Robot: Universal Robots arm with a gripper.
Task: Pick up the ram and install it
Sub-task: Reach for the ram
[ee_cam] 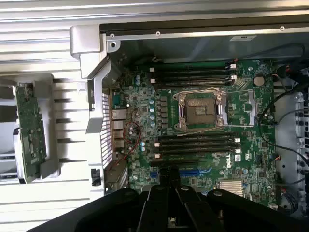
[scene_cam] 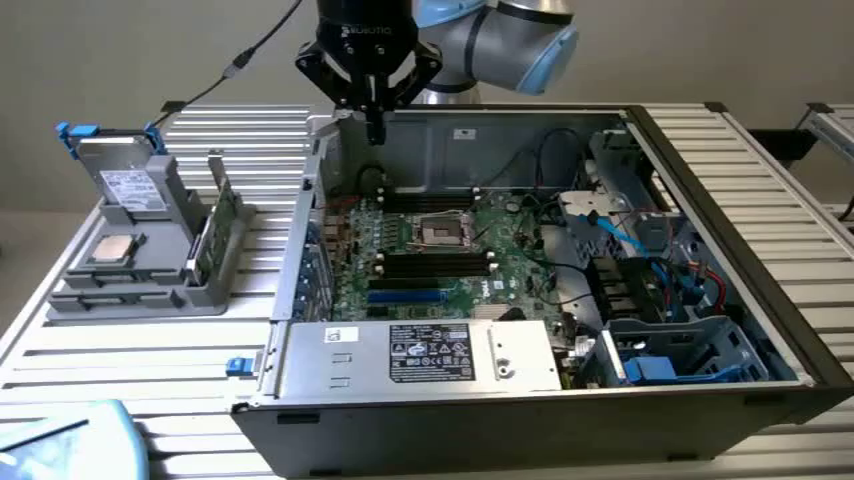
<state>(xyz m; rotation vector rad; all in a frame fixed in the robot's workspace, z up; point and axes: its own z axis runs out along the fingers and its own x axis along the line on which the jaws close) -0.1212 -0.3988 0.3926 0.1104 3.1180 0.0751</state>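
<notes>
jaws clenched empty above the open black pc case point(scene_cam: 534, 435); thin green ram stick point(ee_cam: 30, 130) stands on edge in the grey plastic rack point(scene_cam: 134, 285), probably so i can pinch its top edge.

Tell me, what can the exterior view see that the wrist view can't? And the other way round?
Exterior view's own: the blue-grey robot arm, the silver drive and the square processor chip on the gray rack at the exterior view's left, and the labelled power supply box.

Wrist view's own: the board's thin red wires.

Shared: the green motherboard, its processor socket, the ram standing in the rack, and the shut gripper above the case, holding nothing.
</notes>
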